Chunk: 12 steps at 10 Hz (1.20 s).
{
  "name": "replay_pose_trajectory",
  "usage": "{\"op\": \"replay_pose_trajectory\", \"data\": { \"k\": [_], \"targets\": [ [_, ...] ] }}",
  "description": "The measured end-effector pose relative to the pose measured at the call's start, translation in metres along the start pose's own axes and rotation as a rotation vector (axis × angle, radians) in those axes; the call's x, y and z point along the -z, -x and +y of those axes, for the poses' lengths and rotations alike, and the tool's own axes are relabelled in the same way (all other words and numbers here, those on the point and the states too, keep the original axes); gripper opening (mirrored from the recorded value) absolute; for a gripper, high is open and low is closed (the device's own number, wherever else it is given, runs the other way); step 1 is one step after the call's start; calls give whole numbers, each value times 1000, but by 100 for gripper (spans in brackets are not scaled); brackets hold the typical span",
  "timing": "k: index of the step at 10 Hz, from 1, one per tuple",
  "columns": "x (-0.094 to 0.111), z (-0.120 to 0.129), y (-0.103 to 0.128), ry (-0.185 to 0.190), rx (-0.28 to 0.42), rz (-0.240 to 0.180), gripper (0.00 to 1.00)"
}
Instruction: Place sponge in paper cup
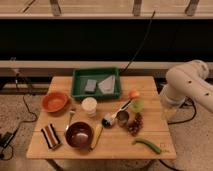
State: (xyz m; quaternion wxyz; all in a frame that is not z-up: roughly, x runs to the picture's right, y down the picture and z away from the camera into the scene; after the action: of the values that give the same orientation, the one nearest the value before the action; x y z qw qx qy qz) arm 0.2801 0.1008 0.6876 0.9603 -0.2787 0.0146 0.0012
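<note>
Sponge (pixel 90 85) is lying in the left half of the green tray (pixel 96 96) at the back of the worktop (pixel 150 135). 1 paper cup (pixel 89 106) is standing upright just in front of the tray. A paler folded cloth (pixel 106 85) is sitting to the sponge's right. Off the right edge, the white arm (pixel 190 85) is hanging folded, with its gripper (pixel 169 109) low beside the worktop; I cannot tell whether it is wide or narrow.
</note>
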Motion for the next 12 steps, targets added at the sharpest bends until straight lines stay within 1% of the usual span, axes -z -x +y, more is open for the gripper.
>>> {"op": "replay_pose_trajectory", "data": {
  "k": [1, 2, 5, 6, 8, 9, 11, 12],
  "targets": [
    [-1, -7, 7, -2, 23, -5, 65],
    [-3, -23, 22, -5, 60, -14, 65],
    [-15, -91, 60, -22, 155, -35, 65],
    [-23, -124, 79, -29, 200, -45, 65],
    [-33, -162, 99, -39, 257, -51, 65],
    [-43, -192, 126, -51, 324, -58, 65],
    [-57, -212, 156, -74, 411, -77, 65],
    [-66, -218, 172, -103, 470, -91, 65]
  ]
}}
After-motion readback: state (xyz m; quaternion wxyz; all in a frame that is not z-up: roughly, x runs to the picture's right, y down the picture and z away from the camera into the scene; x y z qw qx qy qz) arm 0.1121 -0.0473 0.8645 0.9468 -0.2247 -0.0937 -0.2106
